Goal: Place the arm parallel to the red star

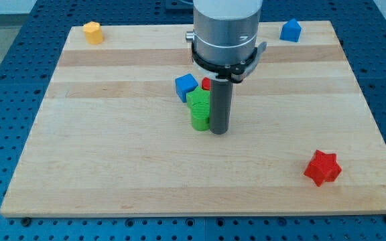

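Rod descends from the arm's grey cylindrical housing point(224, 30) near the view's top centre and meets the wooden board point(112, 161) a little below the middle of the view; my tip point(220, 132) rests on the wood, a plain dark rod end with no jaws to part or close and nothing clamped on it. Touching or just beside the tip on the view's left sits a green block point(200, 118), rounded or lobed, exact shape unclear. A second green block point(197, 98) lies directly above it toward the view's top, the two pressed together. Blue cube point(185, 86) sits at the upper left of that cluster, touching the upper green one. Small red block point(206, 84) shows just right of the blue cube, mostly hidden behind the rod; shape cannot be told. Red star point(322, 167) lies well apart from all this, low at the view's right, near the board's bottom right corner, with bare wood between it and the tip. Yellow block point(93, 32) sits at the board's top left corner, blue block point(290, 30) with a peaked top near the top right corner. Board rests on a blue perforated table point(5, 73).
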